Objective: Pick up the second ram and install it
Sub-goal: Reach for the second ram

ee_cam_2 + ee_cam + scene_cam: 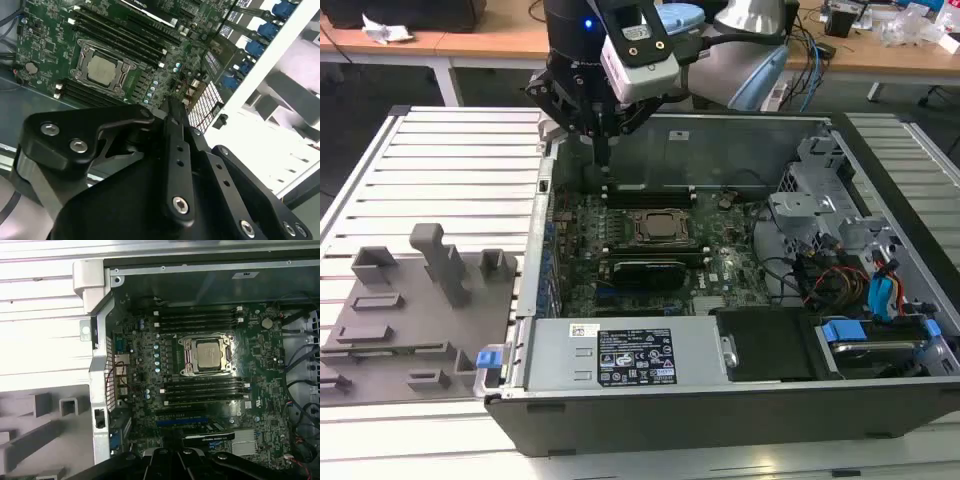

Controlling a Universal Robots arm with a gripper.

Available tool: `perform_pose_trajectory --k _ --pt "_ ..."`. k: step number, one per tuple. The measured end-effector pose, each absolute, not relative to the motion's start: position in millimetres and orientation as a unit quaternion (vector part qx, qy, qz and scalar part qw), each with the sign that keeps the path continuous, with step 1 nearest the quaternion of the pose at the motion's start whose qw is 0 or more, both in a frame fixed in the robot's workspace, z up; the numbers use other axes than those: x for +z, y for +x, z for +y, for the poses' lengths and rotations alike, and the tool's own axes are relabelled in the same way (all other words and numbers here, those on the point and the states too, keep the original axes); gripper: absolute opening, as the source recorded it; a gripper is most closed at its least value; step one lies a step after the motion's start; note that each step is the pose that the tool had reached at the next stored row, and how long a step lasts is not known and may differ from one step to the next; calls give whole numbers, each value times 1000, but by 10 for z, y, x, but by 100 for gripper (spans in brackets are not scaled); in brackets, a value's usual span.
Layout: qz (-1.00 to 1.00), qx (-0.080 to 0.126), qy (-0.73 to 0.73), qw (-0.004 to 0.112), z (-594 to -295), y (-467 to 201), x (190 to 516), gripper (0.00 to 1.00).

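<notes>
My gripper [603, 160] hangs inside the open computer case, over the back corner of the motherboard [582, 235] at the exterior view's left. In the second wrist view the black fingers [176, 145] lie close together with nothing green between them, so the gripper [172, 107] looks shut and empty. The second ram is hidden or out of view; I cannot pick it out among the slots. Long black memory slots [197, 319] run on one side of the processor socket [207, 355], and more slots [205, 392] run on the other side. The gripper's body [172, 455] shows in the first wrist view.
A grey tray [400, 310] with upright blocks lies outside the case at the exterior view's left. The case's metal wall [535, 260] stands between tray and board. Drive bays and cables [840, 260] fill the exterior view's right; a power supply [620, 355] sits in front.
</notes>
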State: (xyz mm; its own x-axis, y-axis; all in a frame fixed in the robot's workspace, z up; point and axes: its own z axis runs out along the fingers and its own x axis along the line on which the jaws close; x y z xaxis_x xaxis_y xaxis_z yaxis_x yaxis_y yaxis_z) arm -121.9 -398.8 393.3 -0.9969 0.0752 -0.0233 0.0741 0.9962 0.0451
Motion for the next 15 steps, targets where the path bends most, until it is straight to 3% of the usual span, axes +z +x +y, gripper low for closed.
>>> perform_pose_trajectory --k 15 --pt "999 22 37 13 -3988 -1803 3933 11"
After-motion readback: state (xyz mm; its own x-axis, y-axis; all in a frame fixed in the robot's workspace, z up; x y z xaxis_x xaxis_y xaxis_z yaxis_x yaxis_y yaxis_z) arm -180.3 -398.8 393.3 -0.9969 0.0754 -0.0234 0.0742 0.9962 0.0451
